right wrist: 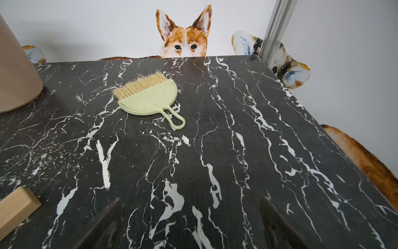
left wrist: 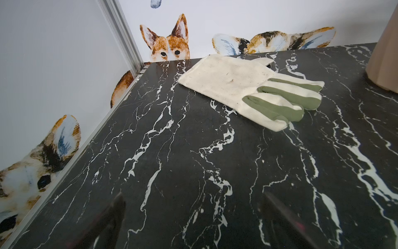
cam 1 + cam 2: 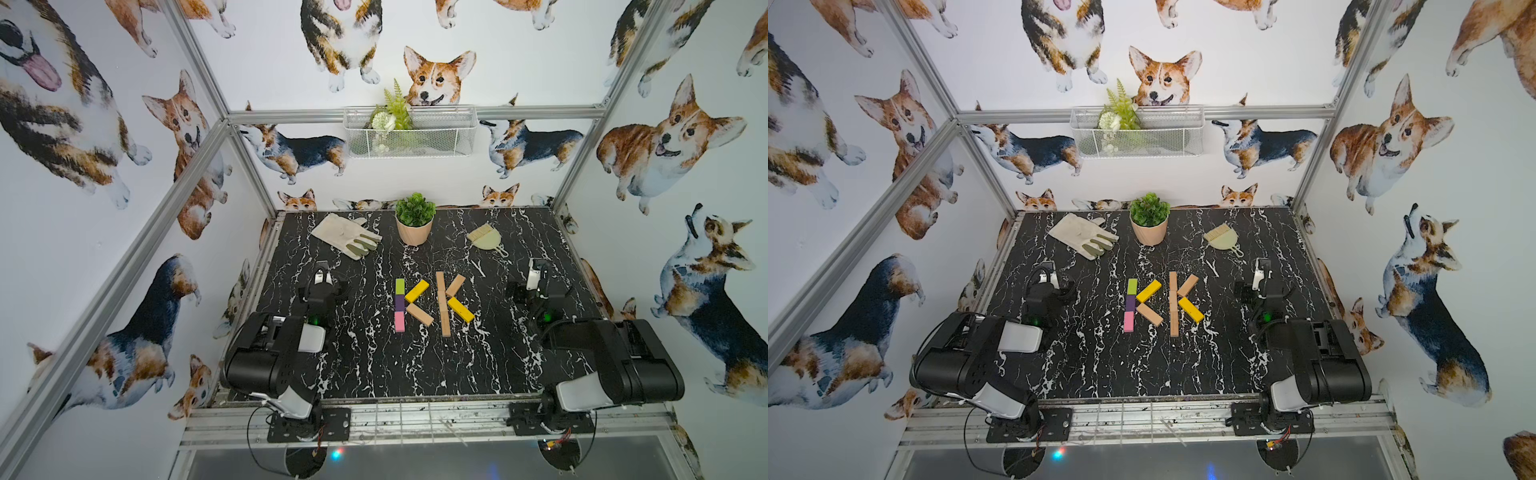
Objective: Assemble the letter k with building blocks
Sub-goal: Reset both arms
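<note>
The building blocks lie flat mid-table as two letter shapes, seen in both top views. The left shape stacks green, purple and pink bars as a stem, with a yellow bar and a tan bar as arms. The right shape has a tan stem, a tan upper arm and a yellow lower arm. My left gripper is open and empty, left of the blocks. My right gripper is open and empty, to their right. One tan block end shows in the right wrist view.
A white and green glove, a potted plant and a brush with a pale green body sit along the table's back. A wire basket hangs on the back wall. Metal frame posts stand at the corners.
</note>
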Available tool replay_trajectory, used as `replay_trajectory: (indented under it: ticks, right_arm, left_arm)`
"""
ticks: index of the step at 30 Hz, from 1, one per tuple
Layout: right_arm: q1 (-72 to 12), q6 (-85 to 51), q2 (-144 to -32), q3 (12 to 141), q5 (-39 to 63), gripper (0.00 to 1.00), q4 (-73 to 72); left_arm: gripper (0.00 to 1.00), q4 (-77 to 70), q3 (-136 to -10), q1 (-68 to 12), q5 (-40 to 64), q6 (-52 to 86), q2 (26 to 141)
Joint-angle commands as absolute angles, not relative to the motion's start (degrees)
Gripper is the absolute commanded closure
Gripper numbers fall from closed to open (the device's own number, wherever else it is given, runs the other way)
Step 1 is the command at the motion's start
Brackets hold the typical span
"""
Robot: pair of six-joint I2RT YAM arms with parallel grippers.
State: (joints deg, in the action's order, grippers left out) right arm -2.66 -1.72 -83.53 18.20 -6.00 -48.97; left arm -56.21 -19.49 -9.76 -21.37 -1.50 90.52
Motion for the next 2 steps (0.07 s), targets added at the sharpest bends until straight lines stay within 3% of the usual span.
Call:
replay_trajectory:
  ticks: [1,2]
  right_arm:
    - [-1.9,-2.4,-83.2,18.8,-3.3,0.01,-47.4]
    - [-1.9,-2.4,-83.1,18.7,-3.4,0.00,-47.5]
  left_arm:
    - [0.00,-58.9,-19.5,-9.8,-21.2,-2.5,90.5]
    - [0.00,-58.9,-19.5,-9.8,-21.2,-2.5,90.5]
